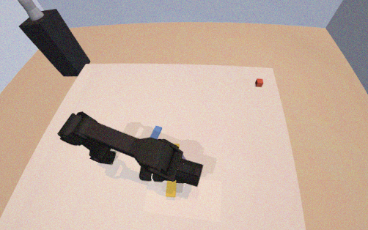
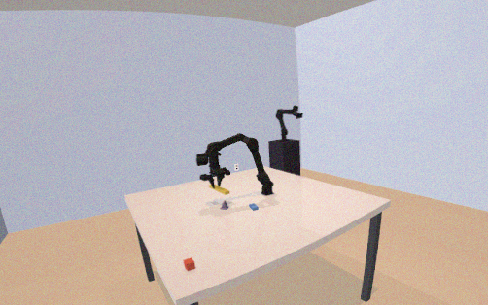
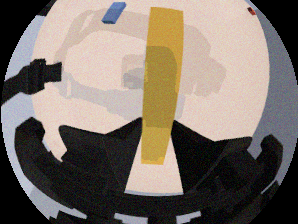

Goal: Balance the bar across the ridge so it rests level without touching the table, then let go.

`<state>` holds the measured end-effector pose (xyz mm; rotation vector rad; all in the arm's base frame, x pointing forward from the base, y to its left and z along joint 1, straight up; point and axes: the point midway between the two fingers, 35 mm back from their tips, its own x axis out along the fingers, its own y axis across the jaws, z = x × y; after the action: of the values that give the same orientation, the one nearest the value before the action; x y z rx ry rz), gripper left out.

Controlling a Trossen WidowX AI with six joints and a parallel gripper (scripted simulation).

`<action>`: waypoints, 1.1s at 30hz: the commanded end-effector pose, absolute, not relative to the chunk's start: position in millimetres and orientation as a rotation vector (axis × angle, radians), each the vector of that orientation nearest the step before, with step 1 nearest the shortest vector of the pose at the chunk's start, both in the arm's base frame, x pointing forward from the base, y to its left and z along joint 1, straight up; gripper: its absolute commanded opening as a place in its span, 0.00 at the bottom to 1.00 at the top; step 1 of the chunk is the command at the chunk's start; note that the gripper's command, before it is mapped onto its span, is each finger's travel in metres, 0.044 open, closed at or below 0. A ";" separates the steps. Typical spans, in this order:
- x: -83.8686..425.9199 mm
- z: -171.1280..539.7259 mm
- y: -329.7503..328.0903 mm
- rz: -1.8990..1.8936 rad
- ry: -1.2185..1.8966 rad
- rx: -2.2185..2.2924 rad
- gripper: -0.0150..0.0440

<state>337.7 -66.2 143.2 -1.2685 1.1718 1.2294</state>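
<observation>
The yellow bar [image 1: 171, 189] [image 2: 224, 191] [image 3: 165, 30] is held in the air above the table [image 2: 301, 214]. My gripper [image 2: 216, 186] [image 3: 156, 122] is shut on the bar and points down, with the bar's long part reaching out past the fingers in the wrist view. The small purple ridge [image 2: 225, 205] stands on the table below the bar, with a gap between them in the exterior view. In the top view my arm hides nearly all of the ridge. It does not show in the wrist view, where the bar covers part of the table.
A blue block [image 1: 156, 132] [image 2: 254, 207] [image 3: 114, 12] lies near the ridge, on the arm-base side. A red cube [image 1: 259, 83] [image 2: 189, 264] [image 3: 251, 10] sits far off near a table corner. A black pedestal [image 1: 55, 44] [image 2: 284, 156] with another arm stands beyond the table.
</observation>
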 end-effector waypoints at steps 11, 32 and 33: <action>347.8 145.1 -11.7 1.575 0.881 -1.624 0.25; 361.6 130.7 10.3 1.677 0.773 -1.729 0.25; 361.8 129.0 10.3 1.677 0.773 -1.729 0.25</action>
<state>361.7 8.6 136.1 -1.7331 0.7789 1.6650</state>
